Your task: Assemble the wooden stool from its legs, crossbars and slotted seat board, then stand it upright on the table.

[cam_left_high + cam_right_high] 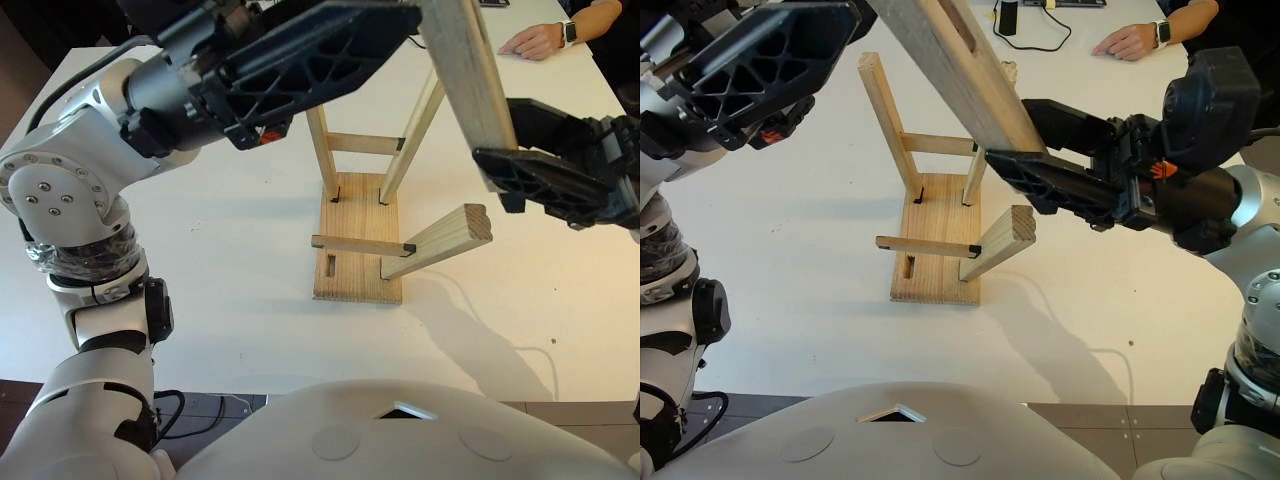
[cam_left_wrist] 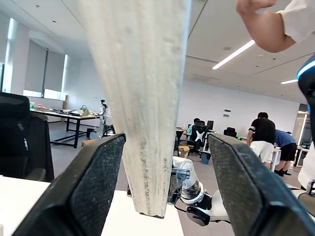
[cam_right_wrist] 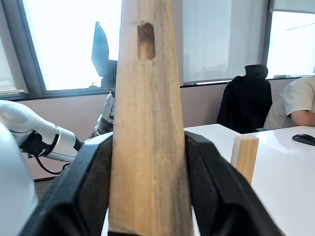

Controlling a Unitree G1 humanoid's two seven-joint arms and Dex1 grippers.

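Right gripper (image 1: 1008,133) clamped on the loose leg (image 1: 950,50), held tilted above the worktop (image 1: 230,230); left gripper (image 2: 166,140) open, fingers flanking that leg's upper end without contact; seat board (image 1: 358,225) flat on worktop, far legs (image 1: 322,150) with crossbar (image 1: 362,143) standing in it; third leg (image 1: 440,240) tilted at its near end.

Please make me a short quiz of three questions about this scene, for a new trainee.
1. True or false: the right hand is shut on the loose leg, which is held in the air above the table.
2. How many legs already stand in the seat board?
3. Seen from the robot, where in the seat board is the empty slot?
A. near left corner
B. far right corner
C. the middle

Key: 1 true; 2 three; 3 A.
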